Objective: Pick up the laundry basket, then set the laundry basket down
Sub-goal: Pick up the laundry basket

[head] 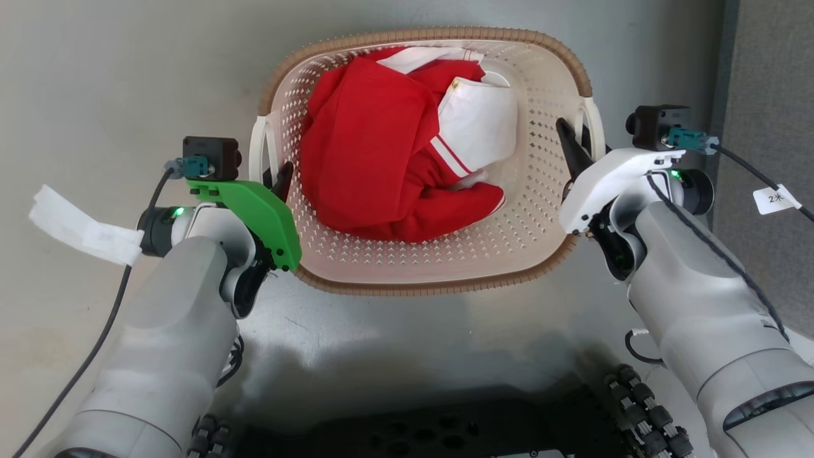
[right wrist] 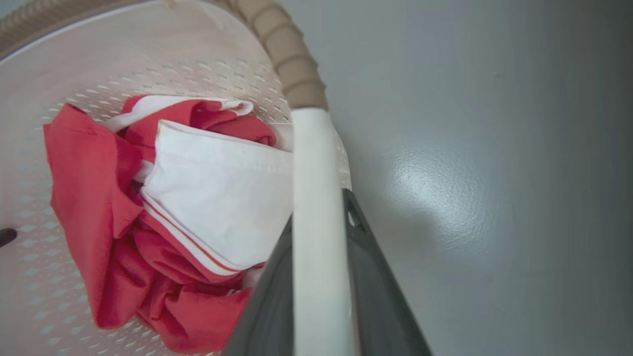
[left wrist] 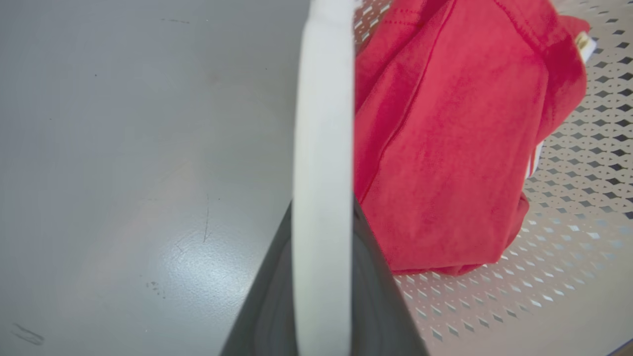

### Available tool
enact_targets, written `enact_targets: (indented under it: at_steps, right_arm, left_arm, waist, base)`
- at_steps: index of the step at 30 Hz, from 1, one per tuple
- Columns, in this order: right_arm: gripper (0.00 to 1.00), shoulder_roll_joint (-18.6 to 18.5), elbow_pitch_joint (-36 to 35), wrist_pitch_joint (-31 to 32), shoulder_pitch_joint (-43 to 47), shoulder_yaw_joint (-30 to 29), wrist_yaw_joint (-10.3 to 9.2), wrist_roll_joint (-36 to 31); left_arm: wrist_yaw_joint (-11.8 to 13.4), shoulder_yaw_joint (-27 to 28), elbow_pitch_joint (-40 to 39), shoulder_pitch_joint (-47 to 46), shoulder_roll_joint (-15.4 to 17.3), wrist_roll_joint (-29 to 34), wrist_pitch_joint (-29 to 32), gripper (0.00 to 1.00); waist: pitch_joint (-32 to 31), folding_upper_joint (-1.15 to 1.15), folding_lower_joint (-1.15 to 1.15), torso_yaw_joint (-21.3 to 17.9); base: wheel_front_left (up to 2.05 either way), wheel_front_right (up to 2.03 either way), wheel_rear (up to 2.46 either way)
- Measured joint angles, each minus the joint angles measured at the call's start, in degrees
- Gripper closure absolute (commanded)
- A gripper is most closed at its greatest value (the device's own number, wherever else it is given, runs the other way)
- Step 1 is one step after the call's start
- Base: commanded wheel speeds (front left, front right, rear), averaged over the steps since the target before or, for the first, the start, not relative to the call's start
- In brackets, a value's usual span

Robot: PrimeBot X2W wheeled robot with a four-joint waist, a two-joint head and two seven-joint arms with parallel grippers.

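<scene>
Head view: the basket [head: 420,287] sits straight ahead between my arms, my left pincer [head: 278,181] clamped on its left handle [left wrist: 321,148], my right pincer [head: 580,152] on its right handle [right wrist: 319,198]. I'd move both wrists together and level — uneven height would tilt the load of clothes [head: 375,152]. The floor [head: 413,343] is smooth, glossy grey — flat enough, I judge, to set down anywhere near.
</scene>
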Motion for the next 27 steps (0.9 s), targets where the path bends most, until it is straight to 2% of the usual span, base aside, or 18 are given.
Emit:
enact_targets:
  at_steps: [17, 27]
  right_arm:
    - [1.0, 0.0, 1.19, -0.4, 0.12, 6.26, -0.01, 5.09]
    - [1.0, 0.1, 2.08, 3.35, 2.13, 10.46, -0.09, 9.14]
  left_arm:
    - [-0.02, -3.87, 3.68, 0.17, 0.98, -4.22, -0.92, 1.0]
    - [-0.1, -4.85, 5.71, 2.99, 0.93, -8.12, 1.66, 1.0]
  waist:
    - [-6.13, 0.0, 0.0, -0.79]
    - [-13.16, 0.0, 0.0, -1.57]
  base:
    - [0.0, 0.0, 0.0]
    - [0.0, 0.0, 0.0]
